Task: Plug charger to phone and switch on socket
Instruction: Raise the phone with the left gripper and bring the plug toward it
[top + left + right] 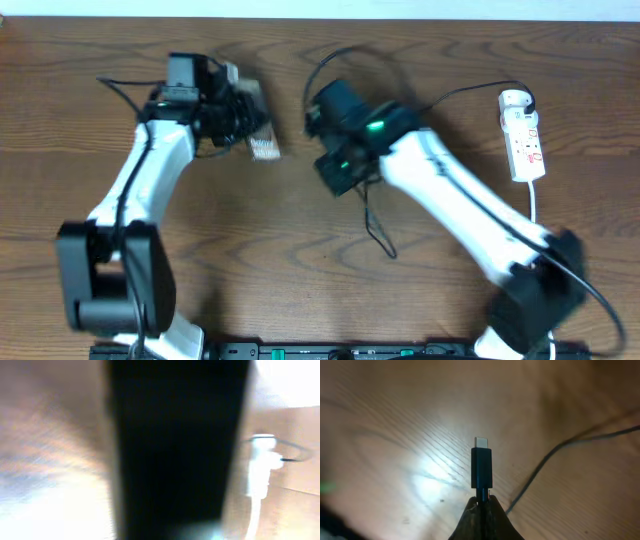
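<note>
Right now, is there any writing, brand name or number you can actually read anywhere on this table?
None can be read.
Phone: pale marks on its lower end, too blurred to read.
Power strip: red markings, too small to read.
Charger connector: plain black, no print visible.

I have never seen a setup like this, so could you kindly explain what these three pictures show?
Two white robot arms work at a wooden table. The overhead picture looks down from above; the other two come from cameras on each wrist. The left gripper holds the phone, which fills and blurs the left wrist view. The right gripper has its fingers closed on the charger, connector pointing away. The white socket lies at the table's far right.
</note>
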`<state>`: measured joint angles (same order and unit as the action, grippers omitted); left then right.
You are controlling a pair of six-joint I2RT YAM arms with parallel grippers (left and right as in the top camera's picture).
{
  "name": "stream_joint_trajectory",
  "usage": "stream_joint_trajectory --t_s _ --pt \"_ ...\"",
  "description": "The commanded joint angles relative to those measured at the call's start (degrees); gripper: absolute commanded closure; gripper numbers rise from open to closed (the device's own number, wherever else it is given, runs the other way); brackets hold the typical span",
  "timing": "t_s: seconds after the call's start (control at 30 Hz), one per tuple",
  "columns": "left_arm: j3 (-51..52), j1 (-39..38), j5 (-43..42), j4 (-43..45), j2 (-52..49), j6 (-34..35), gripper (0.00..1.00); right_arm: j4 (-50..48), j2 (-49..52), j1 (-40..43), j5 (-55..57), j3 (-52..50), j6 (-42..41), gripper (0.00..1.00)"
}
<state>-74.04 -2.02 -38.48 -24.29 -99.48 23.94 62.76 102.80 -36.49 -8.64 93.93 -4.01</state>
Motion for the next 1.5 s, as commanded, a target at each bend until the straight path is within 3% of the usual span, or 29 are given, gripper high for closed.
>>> stream_joint_trajectory --t_s 0.0,0.37,0.77,1.0,1.2,1.33,1.47 --pt "-0.6 0.5 -10.1 2.7 5.2 0.6 0.93 -0.7 -4.4 3.2 -12.4 0.8 2.9 0.99" --pt "-0.6 -0.2 -12.3 11.3 18.5 9.5 0.93 -3.3 -14.1 6.0 -20.3 -4.7 8.3 0.99" --pt "1.6 -0.5 -12.3 11.8 21.0 19.9 0.93 -34.5 -40.5 12.2 -22.6 -37.1 -2.0 0.99" --pt "1.8 -4.0 -13.7 14.4 18.1 20.6 0.93 -42.1 -40.5 12.1 -34.0 -41.3 -1.5 0.99" --pt "1.8 -6.7 -16.9 24.7 14.6 25.7 0.93 -43.0 -38.9 12.1 -36.7 -41.3 -1.8 0.99" --pt "1.8 -7.1 -17.5 25.5 13.5 27.4 0.93 -44.2 -38.8 12.1 -35.5 -41.3 -1.7 0.99" --pt "1.8 -6.9 -17.1 25.2 13.4 27.3 0.93 -43.5 -38.8 12.0 -26.8 -41.3 -1.4 0.99"
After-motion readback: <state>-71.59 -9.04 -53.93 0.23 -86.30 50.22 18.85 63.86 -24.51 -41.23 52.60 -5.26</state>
